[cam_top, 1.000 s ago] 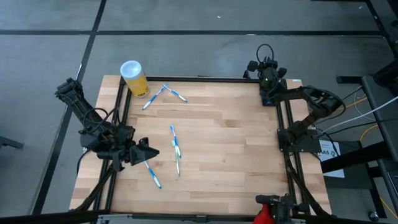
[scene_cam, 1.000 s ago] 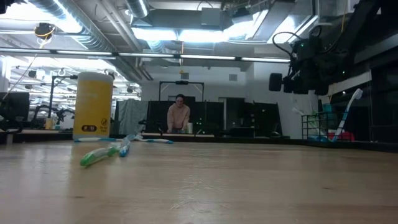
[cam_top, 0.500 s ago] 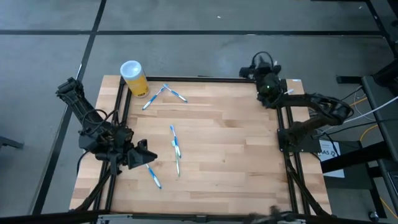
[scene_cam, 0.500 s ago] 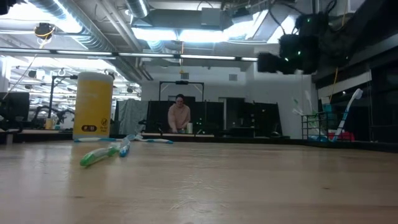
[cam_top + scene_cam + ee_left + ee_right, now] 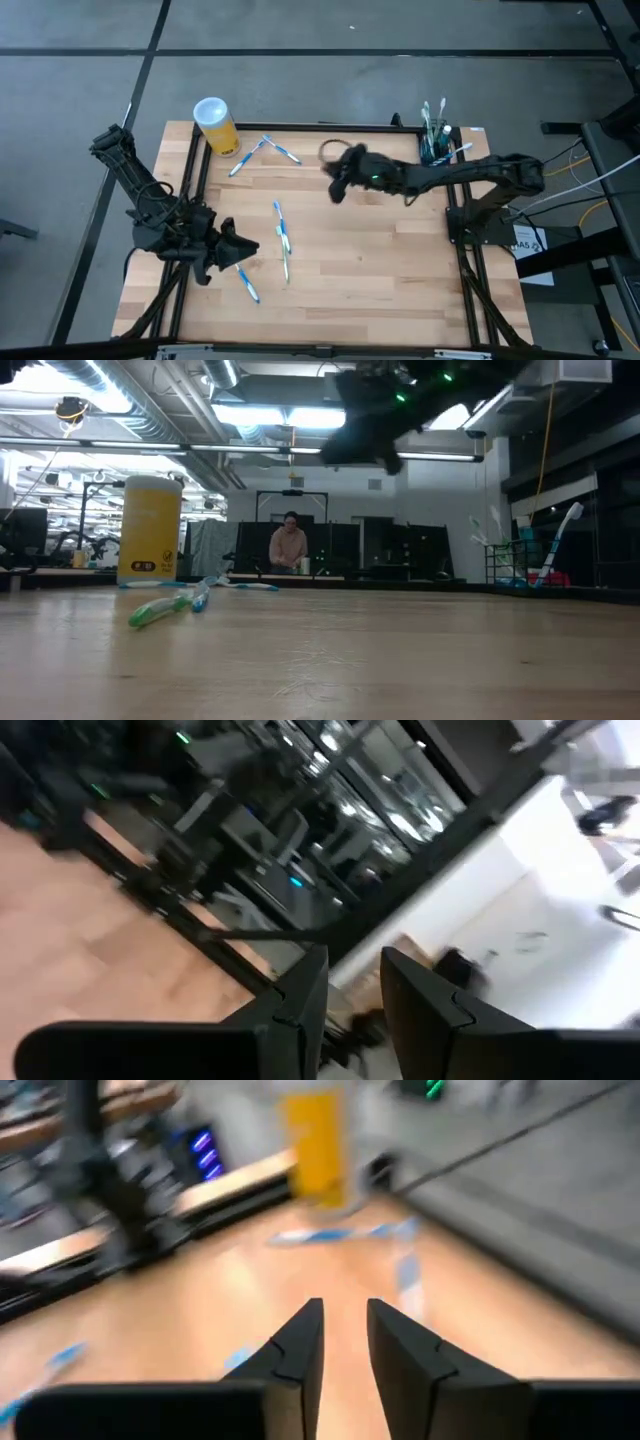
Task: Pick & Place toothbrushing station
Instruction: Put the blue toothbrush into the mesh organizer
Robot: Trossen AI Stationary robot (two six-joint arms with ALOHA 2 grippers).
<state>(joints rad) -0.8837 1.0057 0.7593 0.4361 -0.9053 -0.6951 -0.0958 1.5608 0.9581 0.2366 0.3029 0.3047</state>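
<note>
— Where's the toothbrushing station (image 5: 436, 147)?
— At the table's (image 5: 400, 260) back right corner, a few brushes upright in it. My right gripper (image 5: 338, 186) hovers mid-table, fingers a slit apart, empty; my left gripper (image 5: 240, 247), likewise, sits front left
— What's left?
— Most, I judge: loose toothbrushes (image 5: 282, 232) lie on the wood

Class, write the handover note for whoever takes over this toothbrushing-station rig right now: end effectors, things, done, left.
Left end effector: fingers slightly apart, empty, held high beside a loose toothbrush.
Right end effector: fingers slightly apart, empty, reaching over the table's middle.
Toothbrushing station: far right corner, brushes standing in it.
Yellow cup: far left corner.
Done: some brushes in the station.
Left: five brushes lie on the table, none held.
</note>
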